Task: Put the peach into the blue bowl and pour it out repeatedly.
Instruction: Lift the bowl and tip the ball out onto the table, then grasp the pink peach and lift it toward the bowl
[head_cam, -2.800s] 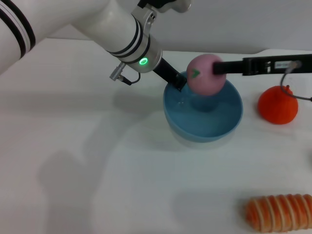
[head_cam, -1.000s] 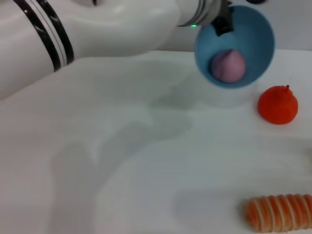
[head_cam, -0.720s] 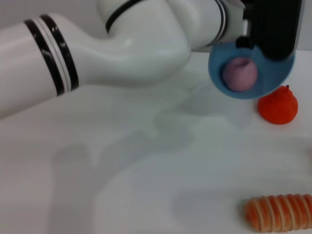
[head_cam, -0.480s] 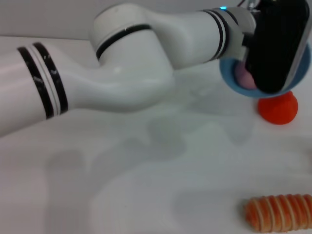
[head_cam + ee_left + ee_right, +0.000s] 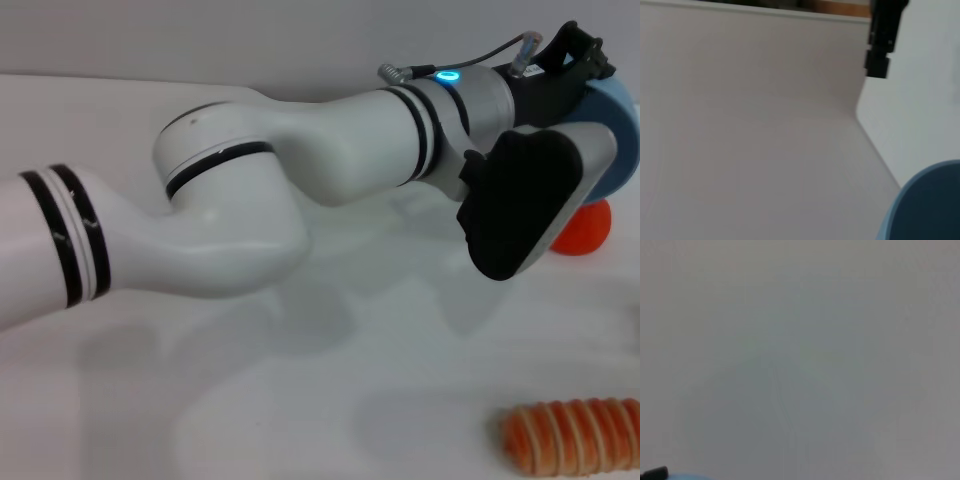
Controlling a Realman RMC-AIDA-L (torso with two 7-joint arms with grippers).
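My left arm reaches across the head view to the far right. There my left gripper holds the blue bowl in the air by its rim, tipped on its side. Only a slice of the bowl shows past the black wrist housing. Part of the bowl's rim also fills a corner of the left wrist view. The peach is hidden. Of my right gripper, only a small black piece shows at the edge of the right wrist view, beside a sliver of blue.
An orange-red fruit sits on the white table just below the raised bowl, half covered by the wrist. A striped orange roll lies near the front right corner. A black part hangs in the left wrist view.
The left arm has lifted the bowl off the table, swung it right and turned it over. The peach lay in the bowl until half a second ago and is now hidden.
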